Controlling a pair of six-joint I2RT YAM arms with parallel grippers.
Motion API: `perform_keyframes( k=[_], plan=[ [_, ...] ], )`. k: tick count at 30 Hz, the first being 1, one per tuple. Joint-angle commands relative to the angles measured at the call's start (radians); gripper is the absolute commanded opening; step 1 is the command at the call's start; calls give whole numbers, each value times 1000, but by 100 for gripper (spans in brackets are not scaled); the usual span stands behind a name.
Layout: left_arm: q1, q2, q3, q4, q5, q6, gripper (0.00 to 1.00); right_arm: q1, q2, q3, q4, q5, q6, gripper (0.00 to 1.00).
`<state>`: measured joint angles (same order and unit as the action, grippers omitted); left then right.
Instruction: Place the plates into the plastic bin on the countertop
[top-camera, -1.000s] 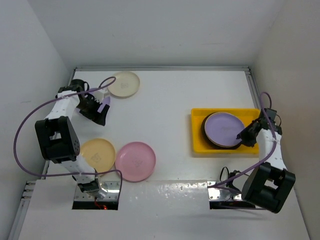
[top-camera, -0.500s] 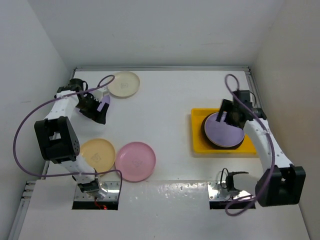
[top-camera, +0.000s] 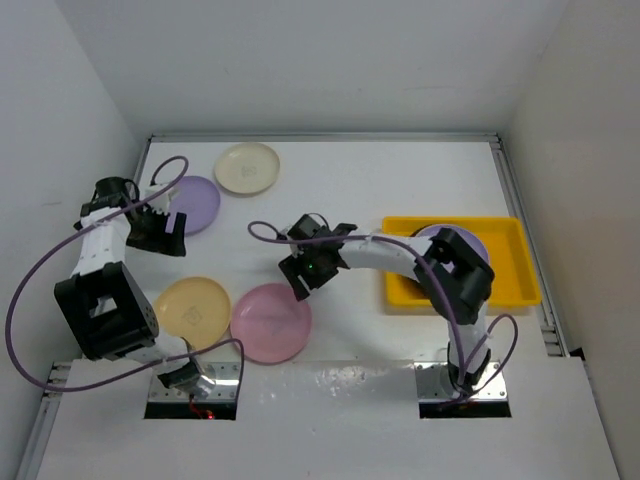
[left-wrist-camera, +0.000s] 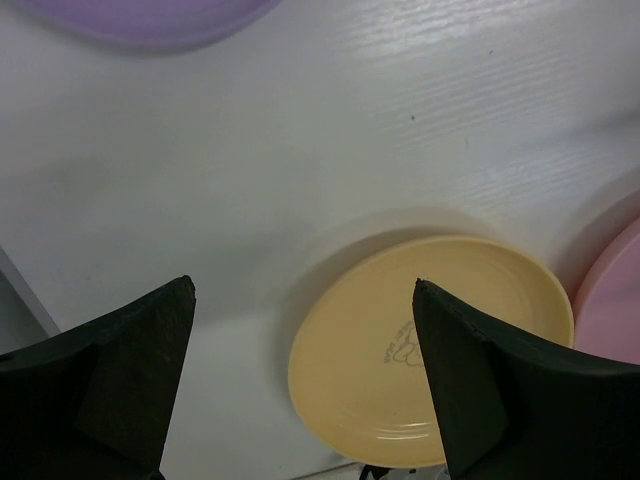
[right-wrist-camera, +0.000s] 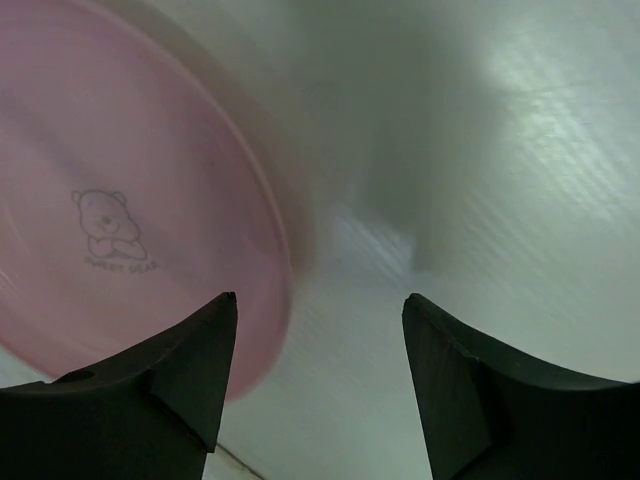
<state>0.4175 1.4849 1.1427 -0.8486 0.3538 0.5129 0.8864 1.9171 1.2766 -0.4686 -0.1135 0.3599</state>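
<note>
Plates lie spread over the flat white countertop (top-camera: 350, 190), which has a thin raised metal edge (top-camera: 320, 137) and stands between plain white walls (top-camera: 320, 70). A round cream plastic plate (top-camera: 247, 168) sits at the far left, with a lilac plastic plate (top-camera: 192, 203) just beside it. An orange-yellow plate (top-camera: 195, 306) and a pink plate (top-camera: 271, 322) sit side by side at the near left. The shallow bright yellow plastic bin (top-camera: 400, 290) rests at the right, and another lilac plate (top-camera: 480, 245) lies in it, partly hidden by the right arm.

The left gripper (top-camera: 172, 232) hangs wide open and empty beside the left lilac plate. The right gripper (top-camera: 303, 275) is also spread apart and grips nothing; it hovers over the far edge of the pink plate.

A second ago the right gripper sat at the bin's right side by the lilac plate there. It has since swung across to the pink plate. The left arm has drawn back toward the left wall, uncovering the lilac plate beside it.
</note>
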Motion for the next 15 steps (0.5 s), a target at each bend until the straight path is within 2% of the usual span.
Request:
perform_keyframes(
  k=[1, 2, 5, 6, 8, 11, 12, 14, 15],
  plan=[
    [43, -58, -46, 22, 1, -7, 91, 26, 16, 41, 84, -61, 17, 66],
    [58, -72, -55, 22, 1, 2, 91, 42, 52, 46, 78, -58, 22, 63],
    [84, -97, -83, 22, 10, 12, 91, 88, 88, 32, 87, 30, 42, 42],
    [84, -97, -83, 22, 10, 12, 91, 95, 89, 32, 87, 69, 50, 21],
    [84, -106, -92, 22, 10, 22, 91, 88, 85, 40, 50, 107, 89, 0],
    [93, -106, -83, 22, 20, 22, 91, 30, -34, -3, 28, 205, 140, 0],
    [93, -94, -69, 22, 20, 22, 91, -39, -93, -14, 19, 202, 148, 0],
    [93, -80, -40, 22, 56, 22, 91, -98, -188, -48, 4, 170, 194, 0],
    [93, -65, -29, 22, 56, 22, 91, -197, -260, -57, -25, 160, 203, 0]
  ],
)
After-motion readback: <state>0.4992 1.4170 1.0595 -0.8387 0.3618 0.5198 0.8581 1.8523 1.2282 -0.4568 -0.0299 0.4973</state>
